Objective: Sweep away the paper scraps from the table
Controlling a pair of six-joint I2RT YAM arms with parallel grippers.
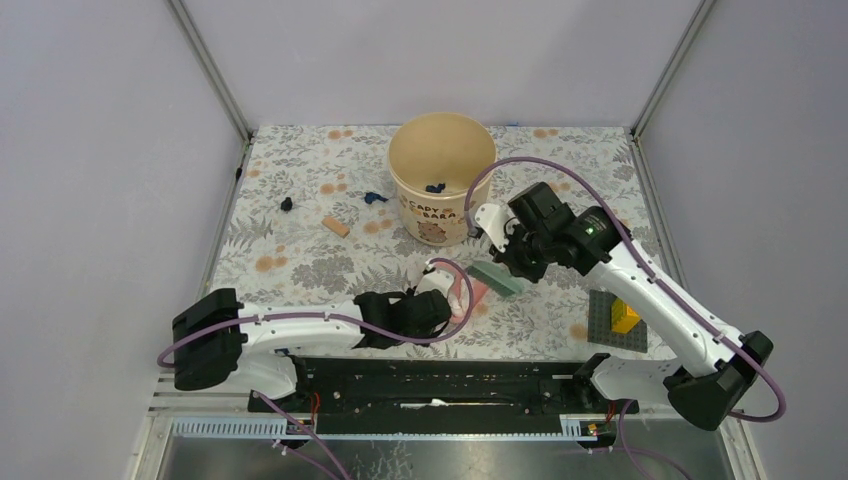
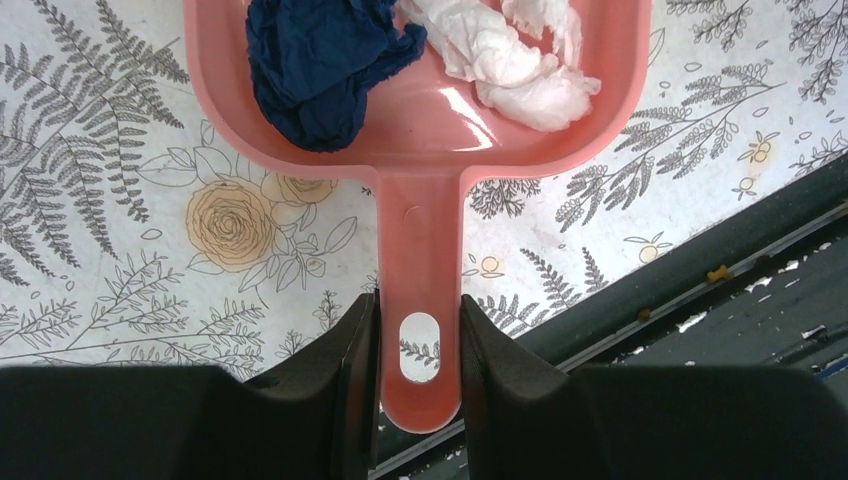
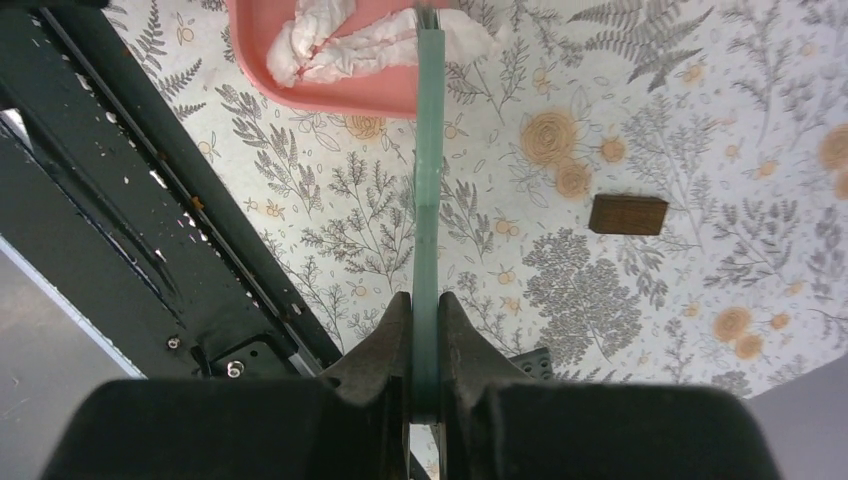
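Note:
My left gripper (image 2: 420, 300) is shut on the handle of the pink dustpan (image 2: 420, 150), which lies flat on the table (image 1: 300, 265). The pan holds a crumpled dark blue paper wad (image 2: 320, 60) and white crumpled paper (image 2: 515, 60). My right gripper (image 3: 425, 300) is shut on a thin green sweeper blade (image 3: 428, 180) whose far end is at the pan's mouth (image 3: 330, 95). In the top view the dustpan (image 1: 470, 292) and the blade (image 1: 495, 277) meet at the table's front middle. Small dark paper scraps (image 1: 287, 204) (image 1: 375, 197) lie at the back left.
A tan paper bucket (image 1: 440, 150) stands at the back middle with a blue bit inside (image 1: 435, 187). A small brown block (image 1: 336, 226) lies left of it and a darker one shows in the right wrist view (image 3: 628, 214). A dark grey baseplate (image 1: 605, 325) with a yellow brick (image 1: 625, 317) sits front right.

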